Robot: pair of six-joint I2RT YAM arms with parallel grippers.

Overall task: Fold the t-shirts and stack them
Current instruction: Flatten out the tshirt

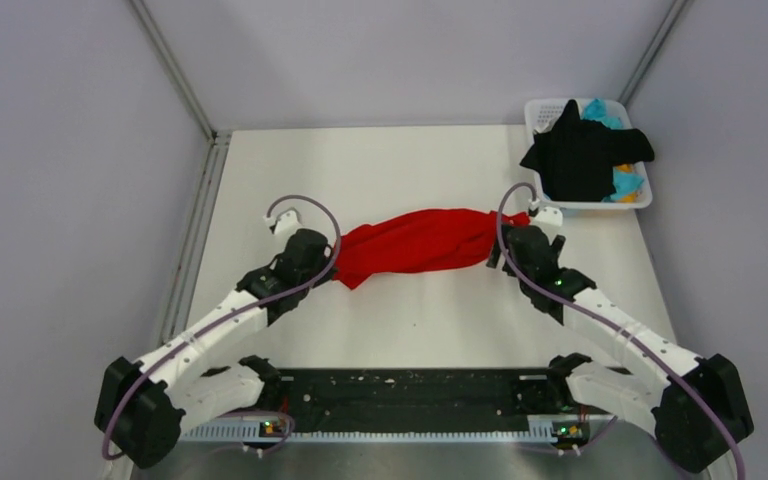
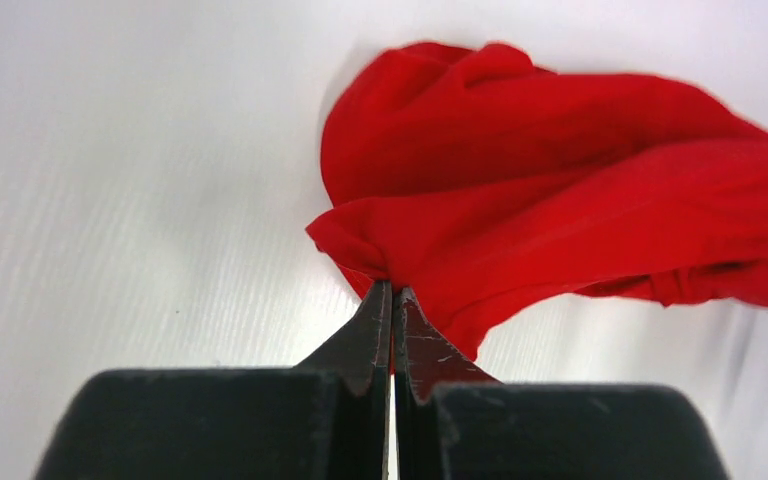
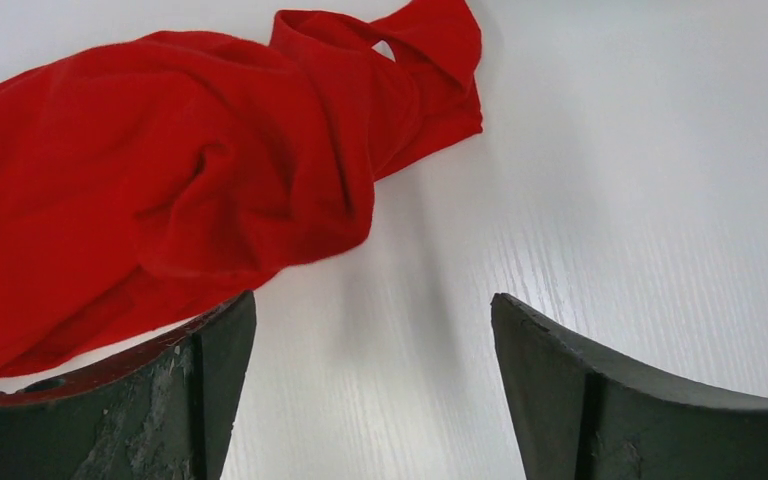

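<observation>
We are looking at the red shirt [image 1: 415, 245], which is lying bunched into a long roll across the middle of the tabletop [image 1: 410, 330], stretching from left to right between the two arms. The left fingers [image 2: 380, 320] are clenching on a fold at the shirt's left end, pressed tight together with the cloth pinched at their tips. The left arm [image 1: 230, 315] is reaching from its base at the near left corner, forward and inward, with its wrist sitting low at that end of the roll. The right arm [image 1: 610, 320] is mirroring it from the near right corner, its wrist sitting at the shirt's right end. The right fingers [image 3: 220, 380] are standing wide apart over bare tabletop, gripping nothing, with the shirt's edge lying just beside one of them. At the far right corner a white basket [image 1: 640, 200] is holding a black shirt [image 1: 580, 155] that is draping over its rim, with bits of cyan cloth [image 1: 600, 110] and orange cloth [image 1: 624, 169] peeking out around it.
</observation>
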